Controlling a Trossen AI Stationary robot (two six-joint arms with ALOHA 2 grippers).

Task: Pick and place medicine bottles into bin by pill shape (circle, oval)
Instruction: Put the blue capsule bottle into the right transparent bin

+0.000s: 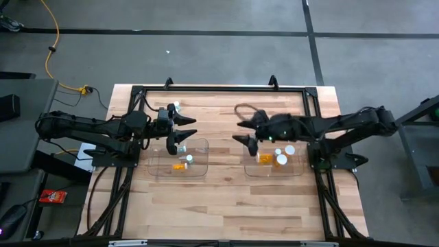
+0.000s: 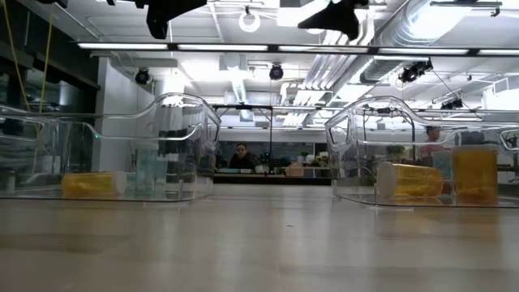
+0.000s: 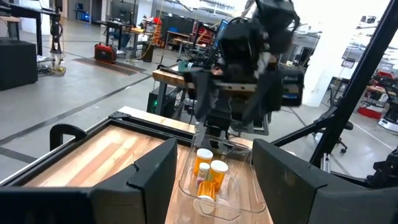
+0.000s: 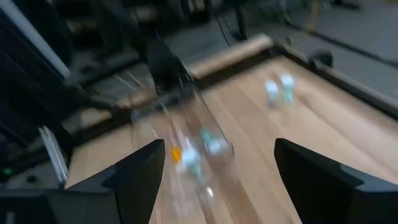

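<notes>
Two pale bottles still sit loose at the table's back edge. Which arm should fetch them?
Probably left. The loose bottles lie just behind the left hand, which is open and empty. The right hand hangs open farther off.

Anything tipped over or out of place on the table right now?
Two amber bottles lie on their sides: one in the left bin, one in the right bin. A pale bottle stands on the table outside both bins.
</notes>
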